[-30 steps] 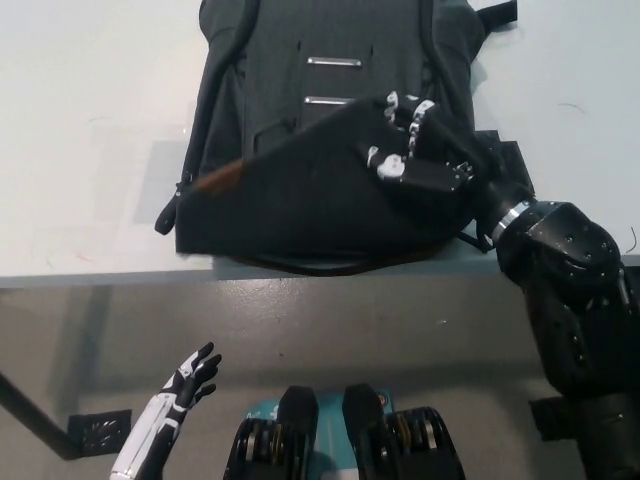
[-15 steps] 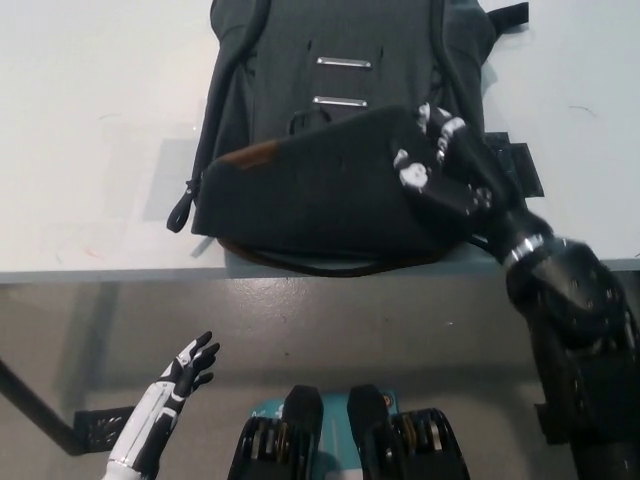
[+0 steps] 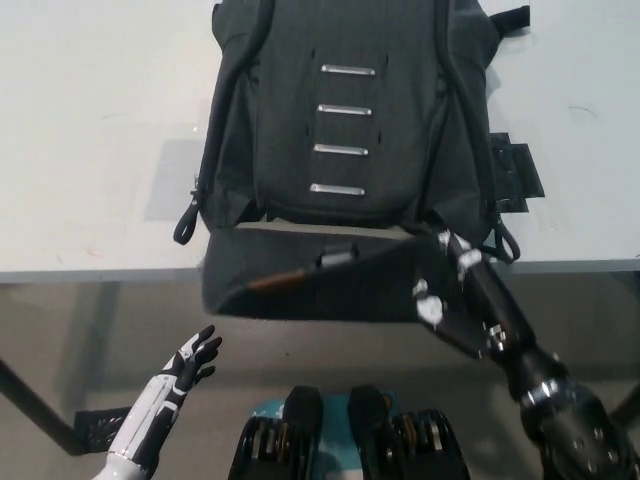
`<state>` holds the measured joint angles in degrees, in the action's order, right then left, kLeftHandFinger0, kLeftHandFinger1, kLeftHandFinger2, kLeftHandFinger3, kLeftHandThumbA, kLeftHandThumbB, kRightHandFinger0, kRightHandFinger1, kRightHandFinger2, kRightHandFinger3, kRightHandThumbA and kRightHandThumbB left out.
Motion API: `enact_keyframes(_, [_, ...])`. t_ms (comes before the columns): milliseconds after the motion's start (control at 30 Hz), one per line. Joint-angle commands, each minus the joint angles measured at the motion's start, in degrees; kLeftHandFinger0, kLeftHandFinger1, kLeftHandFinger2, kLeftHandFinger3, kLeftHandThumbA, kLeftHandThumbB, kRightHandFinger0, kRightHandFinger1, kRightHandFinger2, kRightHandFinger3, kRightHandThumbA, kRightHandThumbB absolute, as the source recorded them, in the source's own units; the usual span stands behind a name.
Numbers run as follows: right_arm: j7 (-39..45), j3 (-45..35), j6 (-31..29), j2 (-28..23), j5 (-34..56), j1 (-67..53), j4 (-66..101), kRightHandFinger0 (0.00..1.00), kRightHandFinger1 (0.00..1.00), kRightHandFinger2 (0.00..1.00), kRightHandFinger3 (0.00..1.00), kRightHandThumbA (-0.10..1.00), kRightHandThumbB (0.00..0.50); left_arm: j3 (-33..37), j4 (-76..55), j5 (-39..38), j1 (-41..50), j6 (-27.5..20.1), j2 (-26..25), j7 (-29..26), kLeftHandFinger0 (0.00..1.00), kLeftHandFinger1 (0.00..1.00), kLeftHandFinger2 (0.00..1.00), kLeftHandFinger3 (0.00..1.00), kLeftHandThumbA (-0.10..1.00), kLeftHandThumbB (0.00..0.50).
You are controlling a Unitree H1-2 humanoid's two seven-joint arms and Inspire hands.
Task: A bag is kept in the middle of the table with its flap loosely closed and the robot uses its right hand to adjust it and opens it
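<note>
A dark grey bag (image 3: 350,90) lies flat in the middle of the white table (image 3: 90,130). Its flap (image 3: 310,285) is drawn off the bag's front and hangs out past the table's near edge, tilted. Several metal bars (image 3: 343,150) show on the uncovered front. My black right hand (image 3: 462,303) is shut on the flap's right corner, below the table's edge. My white left hand (image 3: 180,380) rests at the lower left beneath the table level, open with its fingers spread.
A black strap with a pull (image 3: 186,215) trails off the bag's left side near the table edge. A flat black patch (image 3: 516,172) lies on the table to the bag's right. Grey floor (image 3: 90,340) shows below the table.
My right hand has pulled the flap off the bag toward me and over the table's edge, uncovering the lower metal bars. The left hand stays put.
</note>
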<state>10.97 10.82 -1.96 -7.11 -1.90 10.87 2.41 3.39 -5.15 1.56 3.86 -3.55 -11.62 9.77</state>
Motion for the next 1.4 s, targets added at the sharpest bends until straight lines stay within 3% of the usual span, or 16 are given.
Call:
enact_keyframes(0, [4.33,3.96,-4.22,-3.68,-3.15,-3.53,-1.23,0.79,0.92,0.97,1.00,0.36,0.257,-0.13,-0.13,-0.89,-0.99,-0.57,-0.74,0.94,1.00,1.00,1.00,1.00,1.00,0.053])
enact_keyframes(33, [5.15,5.36,-3.93,-5.18,-4.55,-4.41,-1.17,0.94,1.00,1.00,1.00,0.50,0.278,-0.07,-0.24,-0.71,-1.15,-0.45,-0.75,0.92,1.00,1.00,1.00,1.00,1.00,0.046])
enact_keyframes(67, [5.30,5.85,-3.84,-5.66,-4.58,-4.61,-1.18,0.98,1.00,1.00,1.00,0.56,0.291,-0.06,-0.27,-0.64,-1.22,-0.39,-0.75,0.92,1.00,1.00,1.00,1.00,1.00,0.045])
enact_keyframes(167, [8.37,8.66,-1.91,-9.01,-3.03,-6.28,-0.47,1.00,1.00,1.00,1.00,0.93,0.340,-0.16,-0.36,-1.10,-1.27,-0.15,-0.72,1.19,1.00,1.00,1.00,1.00,1.00,0.042])
enact_keyframes(233, [8.67,9.43,-1.37,-10.04,-2.14,-7.81,0.04,1.00,1.00,1.00,1.00,0.99,0.401,-0.16,-0.33,-1.21,-1.31,-0.32,-0.74,1.33,1.00,1.00,1.00,1.00,1.00,0.041])
enact_keyframes(567, [8.11,9.86,-3.24,-11.91,-1.97,-9.98,-0.27,1.00,1.00,1.00,1.00,0.98,0.342,-0.41,-0.31,-0.88,-2.81,-0.08,-1.13,1.70,1.00,1.00,1.00,1.00,1.00,0.041])
enact_keyframes(633, [6.94,9.13,-5.42,-11.52,-2.16,-10.79,-0.62,1.00,1.00,1.00,1.00,1.00,0.348,-0.48,-0.28,-0.92,-2.86,0.04,-1.19,1.73,1.00,1.00,1.00,1.00,1.00,0.044])
enact_keyframes(733, [4.91,6.06,-10.72,-9.27,1.82,-11.55,-2.81,1.00,1.00,1.00,1.00,1.00,0.295,-0.60,-0.29,-1.00,-3.09,0.14,-1.23,1.74,1.00,1.00,1.00,1.00,1.00,0.043])
enact_keyframes(900, [2.36,-0.53,-14.41,-6.28,6.34,-13.17,-2.97,1.00,1.00,1.00,1.00,1.00,0.308,-0.61,0.08,-0.94,-3.49,-0.04,-1.36,1.91,1.00,1.00,1.00,1.00,1.00,0.047])
enact_keyframes(933, [2.31,-1.97,-15.17,-5.77,7.59,-13.30,-3.32,1.00,1.00,1.00,1.00,1.00,0.266,-0.59,0.19,-0.83,-3.51,-0.44,-1.42,1.91,1.00,1.00,1.00,1.00,1.00,0.035])
enact_keyframes(1000, [1.59,-5.02,-18.38,-4.56,8.61,-13.03,-4.64,1.00,1.00,1.00,1.00,1.00,0.240,-0.58,0.09,-0.57,-3.53,-0.48,-1.51,1.82,1.00,1.00,1.00,1.00,1.00,0.028])
enact_keyframes(1133, [-0.33,-9.61,-18.05,-2.13,9.53,-13.37,-4.52,1.00,1.00,1.00,1.00,1.00,0.280,-0.69,0.30,-0.80,-3.70,-0.58,-1.33,1.64,1.00,1.00,1.00,1.00,1.00,0.036])
enact_keyframes(1167, [-0.66,-10.77,-17.99,-1.39,10.19,-13.60,-4.58,1.00,1.00,1.00,1.00,1.00,0.258,-0.75,0.13,-0.88,-3.66,-0.23,-1.35,1.66,1.00,1.00,1.00,1.00,1.00,0.042])
enact_keyframes(1367, [0.01,-14.01,-14.87,1.48,14.84,-14.84,-3.24,1.00,1.00,1.00,1.00,1.00,0.231,-0.88,0.26,-1.04,-3.87,-0.15,-1.33,1.62,1.00,1.00,1.00,1.00,1.00,0.037])
